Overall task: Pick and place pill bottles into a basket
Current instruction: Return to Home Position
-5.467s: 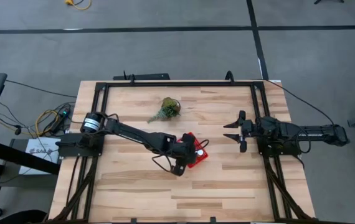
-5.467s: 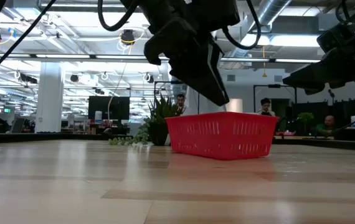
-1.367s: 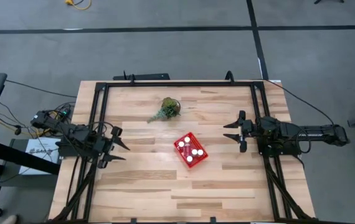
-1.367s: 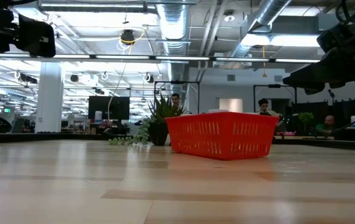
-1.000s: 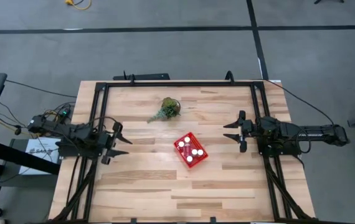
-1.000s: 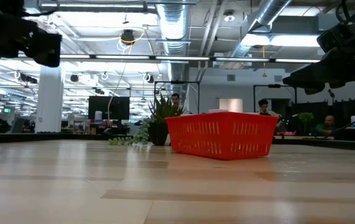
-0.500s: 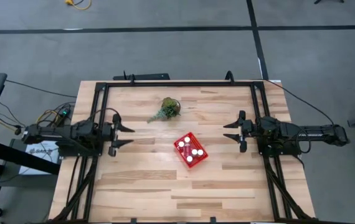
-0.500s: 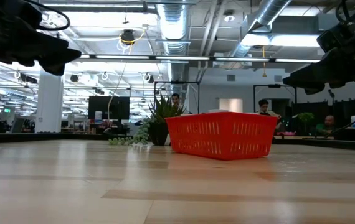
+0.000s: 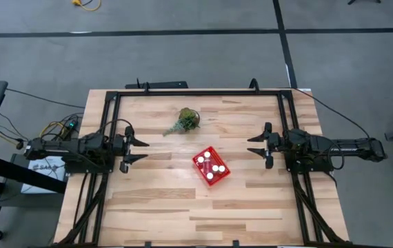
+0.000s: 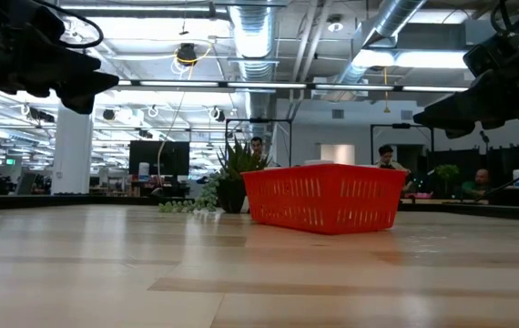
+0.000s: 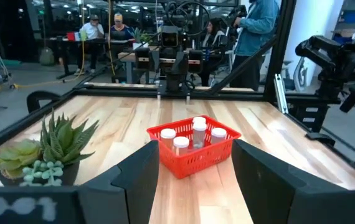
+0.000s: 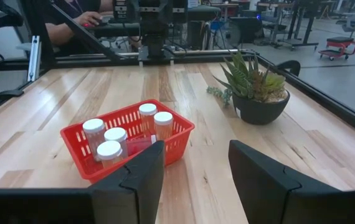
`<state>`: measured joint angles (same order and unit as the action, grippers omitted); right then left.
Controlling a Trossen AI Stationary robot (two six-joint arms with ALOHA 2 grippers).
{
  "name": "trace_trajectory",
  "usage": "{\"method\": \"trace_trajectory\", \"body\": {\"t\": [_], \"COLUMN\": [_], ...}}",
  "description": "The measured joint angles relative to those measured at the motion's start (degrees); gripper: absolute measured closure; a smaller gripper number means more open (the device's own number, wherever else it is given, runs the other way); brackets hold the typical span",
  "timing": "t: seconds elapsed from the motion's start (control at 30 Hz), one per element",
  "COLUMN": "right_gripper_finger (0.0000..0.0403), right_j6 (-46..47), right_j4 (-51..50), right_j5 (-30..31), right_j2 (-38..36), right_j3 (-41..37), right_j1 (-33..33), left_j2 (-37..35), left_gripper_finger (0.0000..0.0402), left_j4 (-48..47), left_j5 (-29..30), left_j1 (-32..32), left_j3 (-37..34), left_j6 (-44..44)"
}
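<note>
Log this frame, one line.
left hand open, at left side | right hand open, at right side | pill bottles in basket, centre

robotics lab, exposed ceiling ducts, seated people beyond

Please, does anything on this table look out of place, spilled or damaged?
Nothing is spilled or damaged. One small oddity: the red basket sits turned at an angle to the edges of the table. All but one of the pill bottles stand upright inside it. The left gripper and right gripper are at the table's sides, jaws open.
</note>
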<state>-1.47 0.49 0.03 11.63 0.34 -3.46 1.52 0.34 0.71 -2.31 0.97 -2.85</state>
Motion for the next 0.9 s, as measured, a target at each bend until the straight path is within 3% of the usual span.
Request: {"method": "trace_trajectory", "body": {"t": [0.5, 0.67, 0.9], "right_gripper_finger": [0.0230, 0.0230, 0.0230], "right_j6": [2.6, 1.6, 1.2], "right_j4": [3.1, 5.3, 5.4], "right_j5": [-2.2, -6.2, -6.4], "right_j2": [-0.9, -3.5, -9.6], "right_j3": [0.0, 0.0, 0.0], "right_j1": [0.1, 0.1, 0.1], "left_j2": [0.0, 0.0, 0.0], "left_gripper_finger": [0.0210, 0.0210, 0.0210], "left_j4": [0.0, 0.0, 0.0], "left_j5": [0.0, 0.0, 0.0], "left_j1": [0.0, 0.0, 0.0], "left_j3": [0.0, 0.0, 0.0], "left_j6": [-3.9, -3.8, -3.5]}}
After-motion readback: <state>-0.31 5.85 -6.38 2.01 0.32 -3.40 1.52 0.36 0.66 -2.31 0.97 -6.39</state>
